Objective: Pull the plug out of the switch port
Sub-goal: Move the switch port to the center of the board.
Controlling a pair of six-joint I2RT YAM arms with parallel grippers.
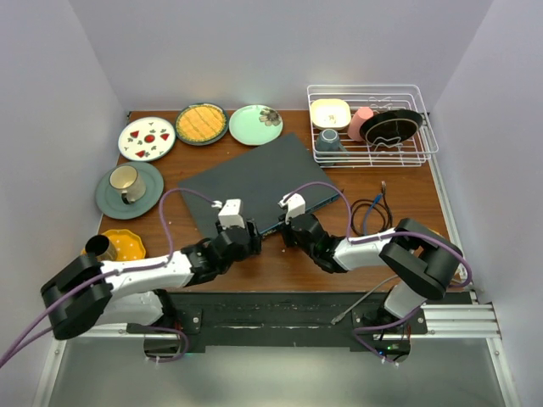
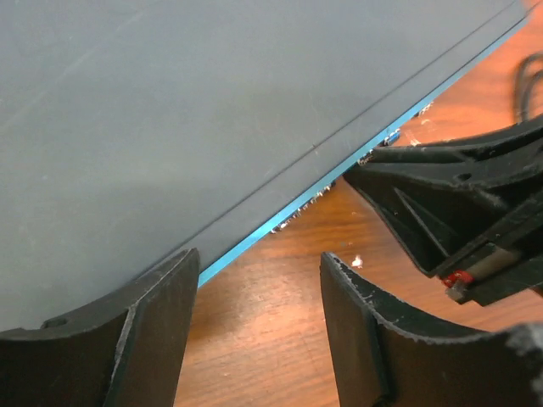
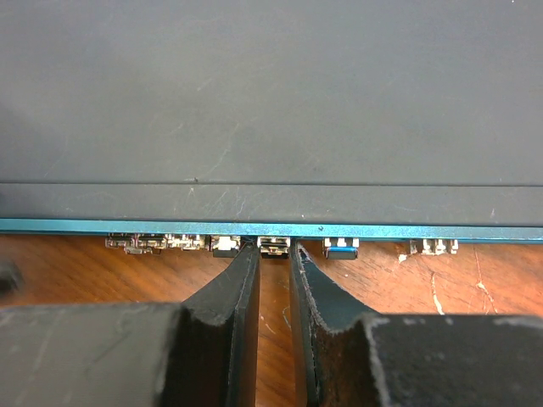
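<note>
Top view: the switch (image 1: 254,182) lies diagonally mid-table (image 1: 424,191), its blue front edge facing the arms. The right end effector (image 1: 289,227) is at that edge. The left end effector (image 1: 251,239) is just beside it, further left along the edge.

Left wrist: the left end effector (image 2: 254,275) is open and holds nothing. It straddles the blue edge.

Right wrist: the right end effector (image 3: 274,254) is narrowed to a slit, its tips pinching the plug (image 3: 274,247) in its port. The plug's axis is square to the edge, in line with the fingers. Judgement: a straight pull back, by the right arm.
</note>
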